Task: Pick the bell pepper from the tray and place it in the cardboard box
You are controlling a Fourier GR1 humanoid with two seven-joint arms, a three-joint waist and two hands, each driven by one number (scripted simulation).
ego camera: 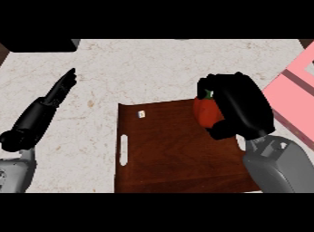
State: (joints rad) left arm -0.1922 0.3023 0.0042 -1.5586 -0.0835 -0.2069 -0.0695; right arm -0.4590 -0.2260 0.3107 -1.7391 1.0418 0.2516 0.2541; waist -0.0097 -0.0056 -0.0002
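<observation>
A robot's right hand (243, 106) closes over a red bell pepper (205, 112) at the tray's (179, 154) two o'clock corner, its fingers (213, 84) curled round the fruit from above and its thumb hooked in beneath, so that only the pepper's left flank and green stem show. The dark wooden tray lies at the middle of the marbled counter (153, 63), a slot handle cut near its nine o'clock edge and a small pale tag near its eleven o'clock corner. Whether the pepper sits on the wood or has cleared it cannot be told from this angle. The left hand (56, 93) rests at nine o'clock on the counter, well apart from the tray, fingers straight and pressed together, pointing toward one o'clock. The pink-sided box (300, 95) enters at three o'clock, just beside the right hand, only its near wall and flaps in view. By the look of it, the grasp is the step in hand, roughly the midpoint of the job. The next move calls for a lift clear of the tray, then a short carry toward three o'clock, over the box wall, before the fingers let go above the opening.
</observation>
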